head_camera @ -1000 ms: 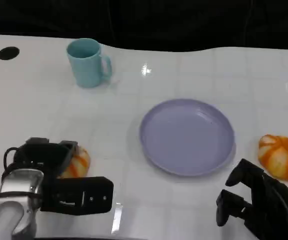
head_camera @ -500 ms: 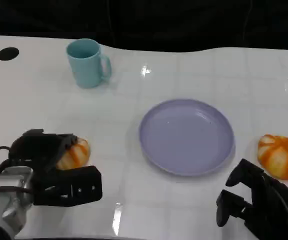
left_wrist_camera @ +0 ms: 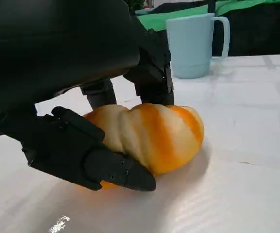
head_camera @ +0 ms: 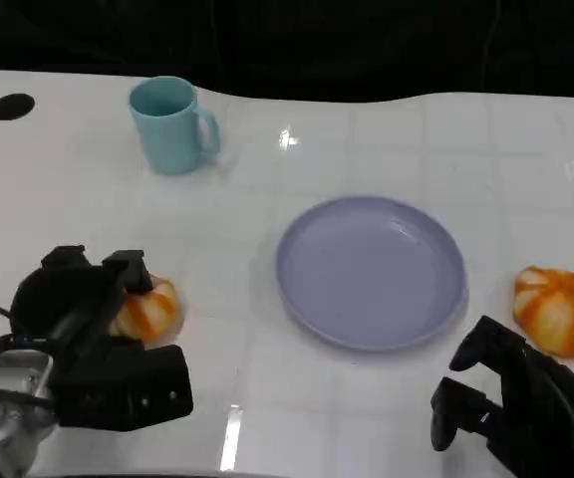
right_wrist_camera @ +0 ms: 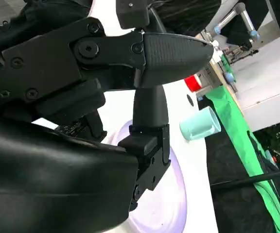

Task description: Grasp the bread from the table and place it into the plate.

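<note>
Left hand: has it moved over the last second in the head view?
Yes. The left hand has drawn leftward, away from the plate, its fingers now closed around the bread.

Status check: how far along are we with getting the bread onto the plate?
Done: the left hand has reached the near bread, fingers on both sides of it. In hand: the grasp; the bread still sits on the table. Left: lift and carry it to the plate, which holds nothing. The right hand hangs free.
</note>
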Available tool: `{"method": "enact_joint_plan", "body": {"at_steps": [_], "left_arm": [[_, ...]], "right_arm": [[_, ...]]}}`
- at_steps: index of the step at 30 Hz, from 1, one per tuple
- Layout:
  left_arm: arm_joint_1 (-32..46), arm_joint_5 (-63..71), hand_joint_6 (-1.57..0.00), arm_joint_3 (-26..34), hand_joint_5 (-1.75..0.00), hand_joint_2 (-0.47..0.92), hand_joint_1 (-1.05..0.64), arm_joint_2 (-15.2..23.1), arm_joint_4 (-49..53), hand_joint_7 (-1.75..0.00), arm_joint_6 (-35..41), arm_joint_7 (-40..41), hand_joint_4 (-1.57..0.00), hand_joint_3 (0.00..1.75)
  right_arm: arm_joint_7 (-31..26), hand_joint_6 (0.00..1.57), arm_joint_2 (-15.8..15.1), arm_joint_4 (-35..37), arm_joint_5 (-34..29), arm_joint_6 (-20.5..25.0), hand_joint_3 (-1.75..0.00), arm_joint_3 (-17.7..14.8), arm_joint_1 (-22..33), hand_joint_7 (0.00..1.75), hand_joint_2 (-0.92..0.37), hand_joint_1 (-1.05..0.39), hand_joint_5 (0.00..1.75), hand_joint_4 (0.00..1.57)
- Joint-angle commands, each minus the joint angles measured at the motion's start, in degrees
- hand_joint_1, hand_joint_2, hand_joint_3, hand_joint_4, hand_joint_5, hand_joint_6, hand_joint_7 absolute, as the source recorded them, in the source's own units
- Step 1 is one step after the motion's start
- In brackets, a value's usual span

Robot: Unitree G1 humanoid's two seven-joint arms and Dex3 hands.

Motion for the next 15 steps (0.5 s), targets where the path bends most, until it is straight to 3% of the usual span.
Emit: {"method": "enact_joint_plan", "body": {"at_steps": [1,15], "left_arm": [[0.8,-0.9,-0.57,1.1,-1.75,0.91,-0.3,2.2,-4.4,-1.75,-0.4,0.0,-0.82,0.42],[-1.2,-6.2,-0.58,4.5,-1.75,0.87,-0.25,2.0,-17.1,-1.75,2.0,-10.9,-0.81,0.43]], "right_arm": [[0.6,0.46,-0.5,0.9,0.2,-1.2,-0.46,-0.4,-0.7,1.74,-0.92,-0.57,1.75,0.74],[0.1,0.46,-0.5,0.8,-0.5,-1.5,-0.47,0.1,-0.4,1.75,-0.91,-0.57,1.75,0.74]]}}
